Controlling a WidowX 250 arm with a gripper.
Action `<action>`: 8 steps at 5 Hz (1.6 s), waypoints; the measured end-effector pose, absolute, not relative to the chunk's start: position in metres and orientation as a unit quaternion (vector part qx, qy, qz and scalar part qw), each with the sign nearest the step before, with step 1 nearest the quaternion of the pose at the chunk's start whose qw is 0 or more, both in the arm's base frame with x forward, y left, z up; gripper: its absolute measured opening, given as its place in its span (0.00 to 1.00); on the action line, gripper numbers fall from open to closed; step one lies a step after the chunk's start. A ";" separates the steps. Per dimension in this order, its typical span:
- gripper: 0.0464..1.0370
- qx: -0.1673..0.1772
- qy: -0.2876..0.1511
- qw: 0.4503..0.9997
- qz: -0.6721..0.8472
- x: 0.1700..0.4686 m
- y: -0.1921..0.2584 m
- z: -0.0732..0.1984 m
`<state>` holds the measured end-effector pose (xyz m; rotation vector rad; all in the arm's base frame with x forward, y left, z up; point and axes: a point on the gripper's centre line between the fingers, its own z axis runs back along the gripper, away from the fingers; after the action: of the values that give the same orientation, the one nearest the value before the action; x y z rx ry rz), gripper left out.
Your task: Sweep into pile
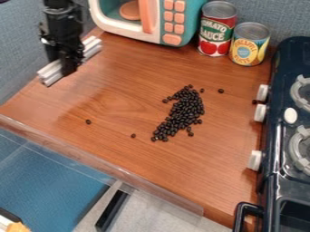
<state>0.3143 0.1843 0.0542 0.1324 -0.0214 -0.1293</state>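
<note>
1. Black beans (185, 108): uncountable heap, mid-counter. At least 4 strays, at its 2, 3, 8, 9 o'clock.
2. Claw (68, 70): 10 o'clock, near pale bars (53, 72); can't tell if released or clenched.
3. 2 cans (216, 29): 1 o'clock.
4. 1 stove (272, 181): blocks 3 o'clock side.

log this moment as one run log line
sweep into pile | gripper: at white bar, view's upper left | beans: long uneven heap mid-counter | strays: both sides of heap | status: likely unfinished
</note>
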 end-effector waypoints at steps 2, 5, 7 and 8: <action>0.34 0.024 -0.001 0.999 0.042 0.294 0.187 0.034; 0.34 -0.010 0.022 0.998 0.058 0.272 0.167 0.006; 0.34 -0.034 0.025 0.998 0.055 0.258 0.144 0.005; 0.34 -0.053 0.034 0.996 0.057 0.254 0.123 0.006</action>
<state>0.2541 0.1226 0.0063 -0.1060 0.0674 0.1143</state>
